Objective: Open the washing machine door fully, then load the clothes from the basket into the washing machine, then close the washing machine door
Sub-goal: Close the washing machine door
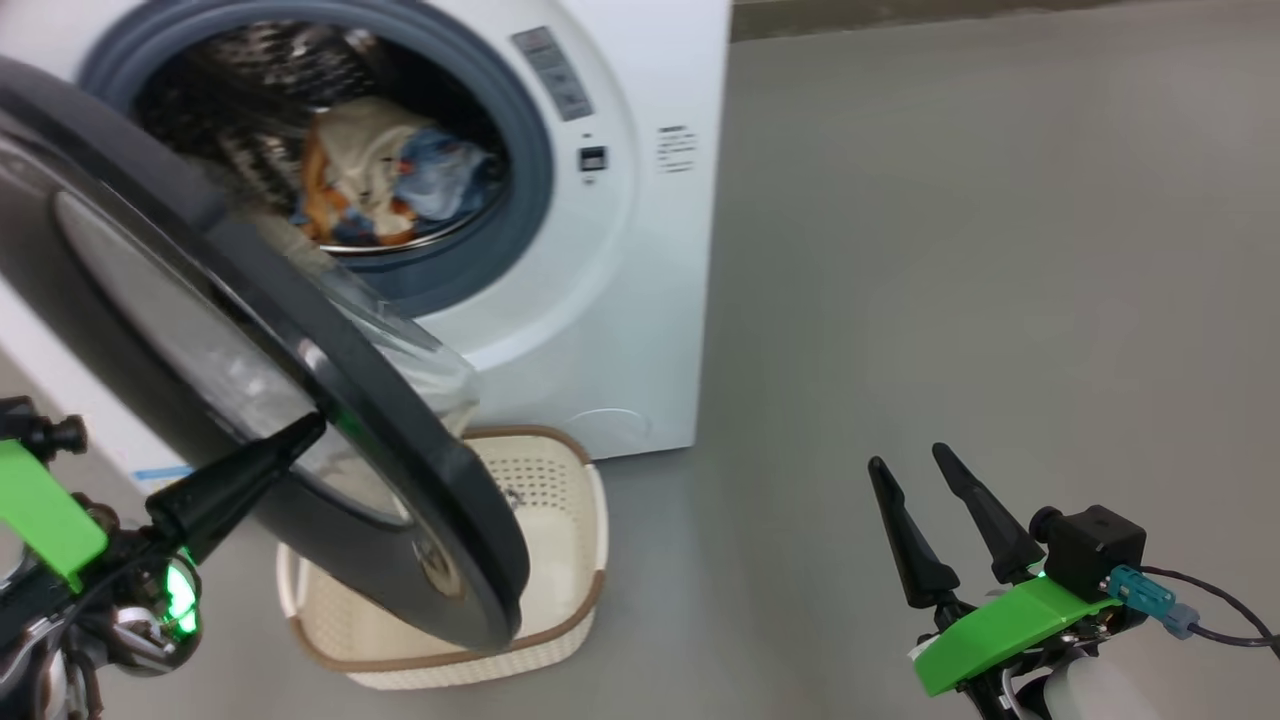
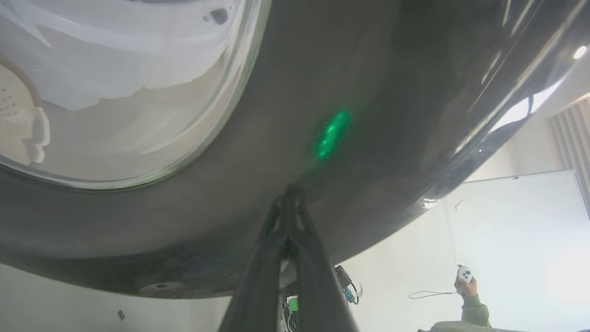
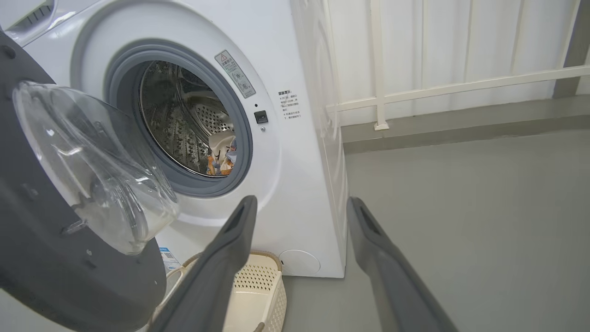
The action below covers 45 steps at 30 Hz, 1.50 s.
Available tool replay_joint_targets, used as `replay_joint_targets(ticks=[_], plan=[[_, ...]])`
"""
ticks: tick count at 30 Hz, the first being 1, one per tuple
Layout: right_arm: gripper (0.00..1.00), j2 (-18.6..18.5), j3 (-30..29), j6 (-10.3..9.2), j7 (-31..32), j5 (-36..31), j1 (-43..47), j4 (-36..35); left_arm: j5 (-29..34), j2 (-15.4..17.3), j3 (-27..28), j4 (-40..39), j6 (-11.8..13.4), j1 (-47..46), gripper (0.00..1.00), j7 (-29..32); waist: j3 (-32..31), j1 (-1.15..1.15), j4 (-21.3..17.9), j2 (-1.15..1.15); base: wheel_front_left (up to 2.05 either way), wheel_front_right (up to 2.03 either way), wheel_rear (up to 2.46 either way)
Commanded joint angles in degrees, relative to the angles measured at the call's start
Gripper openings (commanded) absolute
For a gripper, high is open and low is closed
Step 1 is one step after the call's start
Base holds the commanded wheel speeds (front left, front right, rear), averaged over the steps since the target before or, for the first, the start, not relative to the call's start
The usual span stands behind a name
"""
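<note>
Sitting in the washing machine (image 1: 620, 300) drum (image 1: 250, 120): the clothes (image 1: 385, 175), cream, pale blue and orange, piled low near the front. The basket (image 1: 545, 480) is on the floor (image 1: 950, 250) just before the machine, visible inside bare plastic. The washing machine door (image 1: 410, 470) is part-open, overhanging it. Left gripper (image 1: 305, 432) fingers clenched, tips on the door's black outer face. Right gripper (image 1: 908, 457) fingers spread, grasping nothing.

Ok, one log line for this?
washing machine door: ajar; left gripper: shut, against door; right gripper: open, free; clothes: in drum; basket: looks empty
</note>
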Motion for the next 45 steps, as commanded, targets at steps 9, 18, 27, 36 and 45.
replay_joint_targets(ticks=[9,18,27,36,45], plan=[[1.00,-0.35,1.25,0.14,-0.69,0.44,-0.41,-1.32,1.05,0.35,1.92,-0.42,-2.09,-3.63,0.00,-2.23,0.25,0.00,-3.14,0.00,0.00,0.00,0.00],[1.00,-0.51,1.46,0.14,-0.69,0.63,-0.05,-1.08,2.04,0.56,1.61,0.02,-3.20,-3.53,0.00,-2.75,-0.89,0.00,0.27,0.00,0.00,0.00,0.00],[1.00,-0.64,0.97,0.14,-0.69,0.60,0.24,-1.21,4.98,1.39,2.17,-1.51,-5.45,-2.20,1.00,-5.33,-1.24,0.00,2.31,0.00,0.00,0.00,0.00],[1.00,-0.50,0.21,0.14,-0.69,0.48,0.31,-1.87,16.00,3.08,2.88,-3.54,-11.85,1.85,1.00,-15.12,-0.62,0.00,3.08,0.00,0.00,0.00,0.00],[1.00,-0.50,-0.63,0.14,-0.69,0.33,0.17,-2.32,29.84,3.29,0.11,-3.86,-14.72,7.05,1.00,-32.32,-0.09,0.00,3.34,0.00,0.00,0.00,0.00]])
